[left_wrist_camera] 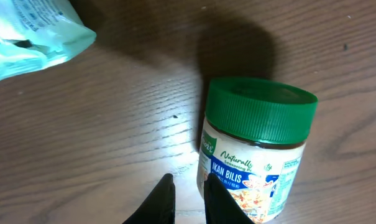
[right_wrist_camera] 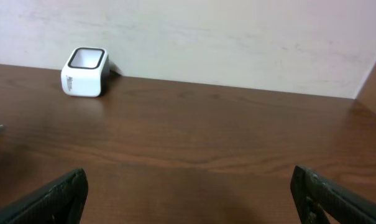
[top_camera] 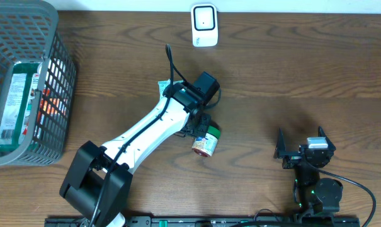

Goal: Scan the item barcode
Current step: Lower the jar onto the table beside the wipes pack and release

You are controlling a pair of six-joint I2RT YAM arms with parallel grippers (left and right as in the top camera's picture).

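The item is a small jar with a green lid and an "Ikan Bilis" label, lying on its side on the wooden table near the middle. In the left wrist view the jar lies just right of my fingers, lid pointing away. My left gripper hovers beside it, almost shut, with a narrow gap and nothing between the fingers. The white barcode scanner stands at the table's far edge. My right gripper rests at the near right, wide open and empty.
A grey plastic basket with packaged goods inside stands at the far left. A pale green packet lies on the table just beyond the left wrist, partly under the arm.
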